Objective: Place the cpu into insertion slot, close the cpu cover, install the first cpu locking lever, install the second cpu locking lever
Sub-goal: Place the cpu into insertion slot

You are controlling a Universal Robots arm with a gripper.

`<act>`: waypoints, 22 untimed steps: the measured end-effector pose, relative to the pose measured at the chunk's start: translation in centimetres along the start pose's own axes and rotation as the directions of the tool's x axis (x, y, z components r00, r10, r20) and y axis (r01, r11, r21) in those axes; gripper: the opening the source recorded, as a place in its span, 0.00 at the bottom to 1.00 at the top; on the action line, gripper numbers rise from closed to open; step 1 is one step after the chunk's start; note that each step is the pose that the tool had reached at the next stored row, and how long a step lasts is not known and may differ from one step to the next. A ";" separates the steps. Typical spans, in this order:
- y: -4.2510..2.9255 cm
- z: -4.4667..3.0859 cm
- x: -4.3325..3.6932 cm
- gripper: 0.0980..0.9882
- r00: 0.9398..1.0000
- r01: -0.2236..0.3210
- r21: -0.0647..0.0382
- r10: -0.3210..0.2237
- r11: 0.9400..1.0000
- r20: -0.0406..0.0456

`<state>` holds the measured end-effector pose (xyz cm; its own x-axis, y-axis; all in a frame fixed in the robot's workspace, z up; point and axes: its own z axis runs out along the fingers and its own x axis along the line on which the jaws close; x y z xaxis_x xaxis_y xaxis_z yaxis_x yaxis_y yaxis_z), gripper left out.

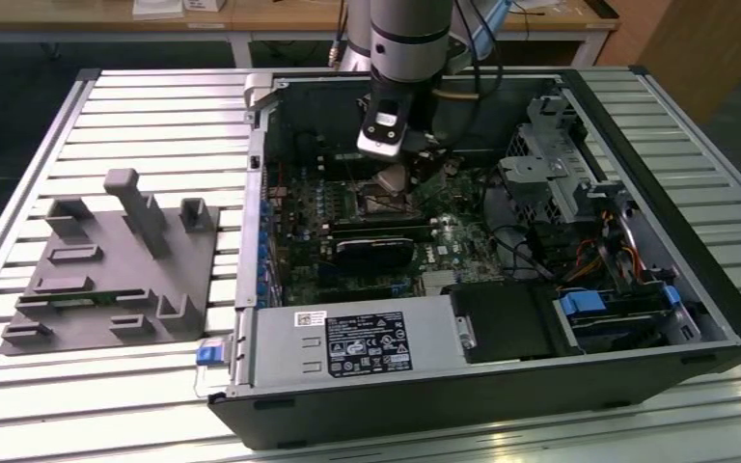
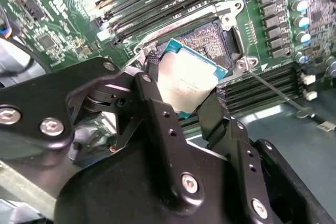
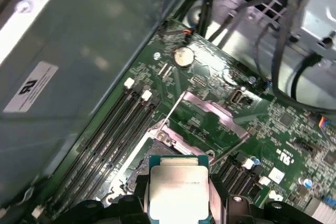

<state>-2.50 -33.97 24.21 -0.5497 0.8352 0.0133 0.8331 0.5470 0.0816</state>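
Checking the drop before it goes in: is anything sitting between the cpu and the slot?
Nothing visible does. The gripper holds the cpu right over the slot, whose dark centre lies bare. In the first wrist view the cover is swung open off the slot, away from the opening.

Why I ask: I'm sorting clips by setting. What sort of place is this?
Probably a robotics lab or workshop: an open computer case lies on a slatted table, a grey fixture beside it, wooden workbenches behind.

Arm [image 1: 409,39] pointing down, tool [image 2: 185,90] clamped
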 end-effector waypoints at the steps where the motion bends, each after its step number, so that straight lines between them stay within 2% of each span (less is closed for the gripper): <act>1: 0.00 0.01 0.00 0.50 1.000 -0.016 0.000 0.016 1.000 0.001; 7: 0.00 0.05 0.00 0.50 0.994 -0.110 -0.002 0.110 0.994 0.009; 12: -0.01 0.09 0.00 0.50 0.982 -0.186 -0.004 0.186 0.982 0.015; 17: -0.01 0.13 0.00 0.50 0.963 -0.268 -0.006 0.268 0.963 0.022; 22: -0.01 0.17 0.00 0.50 0.938 -0.346 -0.010 0.346 0.938 0.028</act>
<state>-2.50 -33.97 24.04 -0.2254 0.9742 0.0132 0.9713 0.2236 0.0816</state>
